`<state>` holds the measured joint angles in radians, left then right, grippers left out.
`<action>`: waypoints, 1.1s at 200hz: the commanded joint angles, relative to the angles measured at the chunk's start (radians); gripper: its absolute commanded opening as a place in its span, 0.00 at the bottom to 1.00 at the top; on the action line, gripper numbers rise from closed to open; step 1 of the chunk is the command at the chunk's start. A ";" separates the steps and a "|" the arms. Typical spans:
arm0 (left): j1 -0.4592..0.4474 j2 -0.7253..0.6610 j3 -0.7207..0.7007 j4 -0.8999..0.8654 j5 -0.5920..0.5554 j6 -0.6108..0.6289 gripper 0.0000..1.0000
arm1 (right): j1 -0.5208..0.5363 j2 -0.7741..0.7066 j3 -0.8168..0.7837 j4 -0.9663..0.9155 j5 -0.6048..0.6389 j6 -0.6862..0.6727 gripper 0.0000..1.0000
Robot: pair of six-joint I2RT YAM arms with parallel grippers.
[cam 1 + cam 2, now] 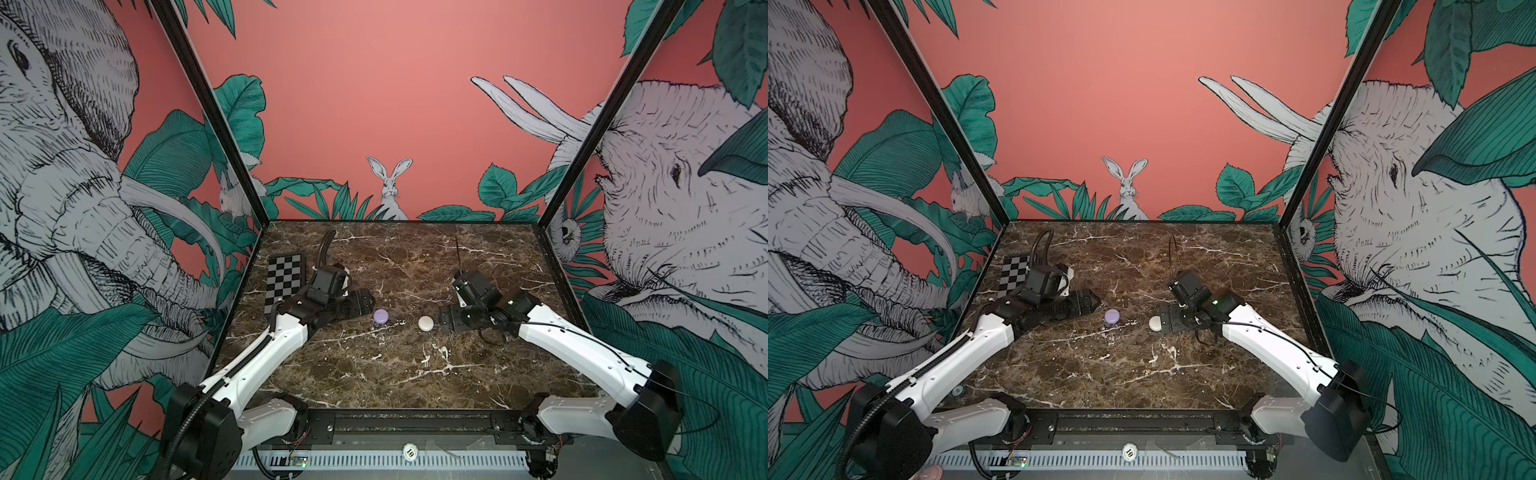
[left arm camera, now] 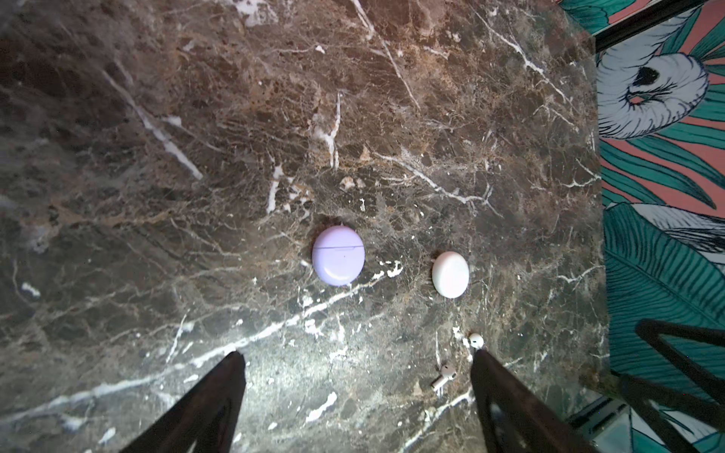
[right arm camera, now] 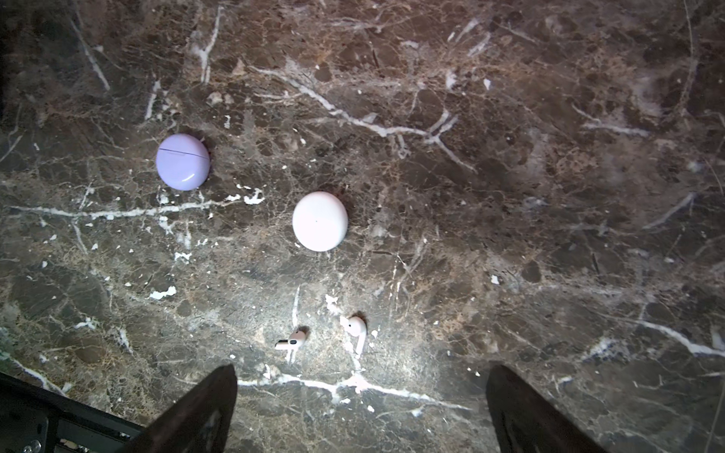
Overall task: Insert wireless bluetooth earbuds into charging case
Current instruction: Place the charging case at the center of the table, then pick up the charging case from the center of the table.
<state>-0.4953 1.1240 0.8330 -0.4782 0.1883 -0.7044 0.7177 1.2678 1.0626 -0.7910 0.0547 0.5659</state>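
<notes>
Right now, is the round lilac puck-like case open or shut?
Shut. The round lilac case lies flat; both wrist views show its lid seam as a thin closed line.

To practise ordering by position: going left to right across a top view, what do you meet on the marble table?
black-and-white checkerboard card → left gripper → round lilac charging case → round white charging case → right gripper

Right of centre in a top view the right gripper (image 1: 1166,318) hides part of the white case (image 1: 1154,323), and in the left wrist view one white earbud (image 2: 475,340) has its stem behind a finger (image 2: 506,392) of the left gripper (image 2: 357,355), whose fingers the frame edge cuts off.
</notes>
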 commanded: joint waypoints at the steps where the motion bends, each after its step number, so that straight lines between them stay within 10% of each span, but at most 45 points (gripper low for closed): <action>1: -0.067 -0.062 -0.018 -0.062 -0.069 -0.135 0.90 | -0.011 0.001 0.010 -0.030 -0.030 -0.035 0.98; 92: -0.294 0.123 0.123 -0.142 -0.260 -0.409 0.90 | -0.073 -0.068 0.040 -0.131 0.047 -0.067 0.98; 220: -0.494 0.850 0.800 -0.427 -0.275 -0.612 0.88 | -0.088 -0.290 0.108 -0.248 0.116 -0.058 0.98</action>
<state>-0.9710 1.9587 1.5967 -0.8188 -0.0792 -1.2438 0.6346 1.0294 1.1439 -0.9901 0.1329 0.5083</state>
